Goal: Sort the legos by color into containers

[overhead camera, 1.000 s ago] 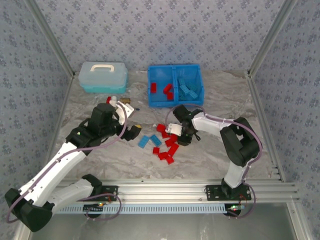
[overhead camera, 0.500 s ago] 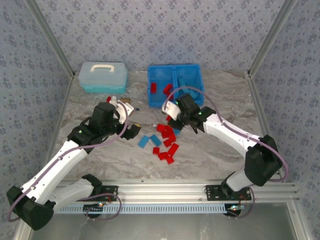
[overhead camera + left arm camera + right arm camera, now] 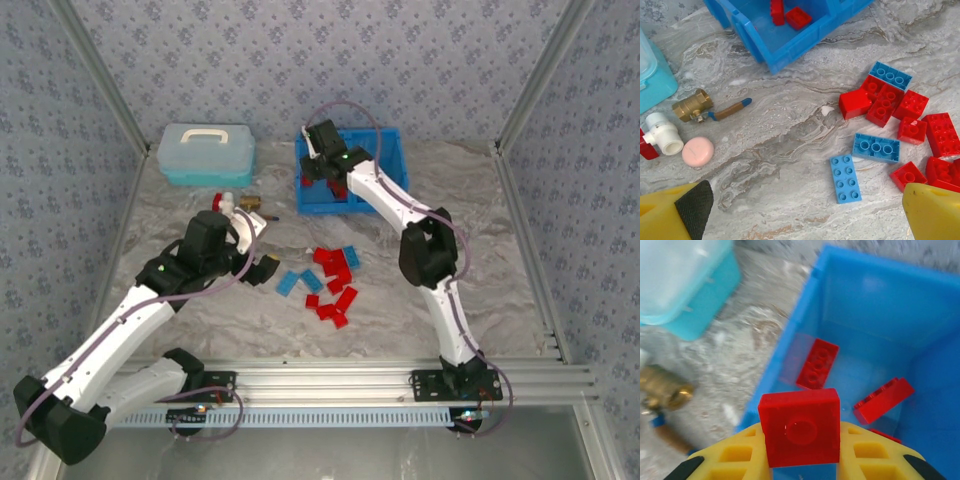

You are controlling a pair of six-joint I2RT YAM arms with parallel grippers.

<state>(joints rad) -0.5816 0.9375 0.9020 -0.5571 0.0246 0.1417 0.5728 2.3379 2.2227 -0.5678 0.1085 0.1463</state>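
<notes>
- Swung up from the pile at mid-frame, the right arm now reaches the upper centre of the top view, with the right gripper (image 3: 320, 165) over the blue bin (image 3: 372, 206). The left arm has barely shifted.
- In the top view the right arm crosses the bin and hides part of its right compartment. The left compartment (image 3: 865, 335) holds loose red bricks (image 3: 815, 364).
- Loose legos (image 3: 332, 285), red and blue, lie where they were on the table (image 3: 480, 230) at mid-frame.
- Left gripper (image 3: 810, 215) hangs spread beside them, its yellow fingers cut off at the wrist view's bottom corners.
- Red brick (image 3: 800, 426), pinched in the right gripper, sits above the left compartment's near rim. This view is blurred.
</notes>
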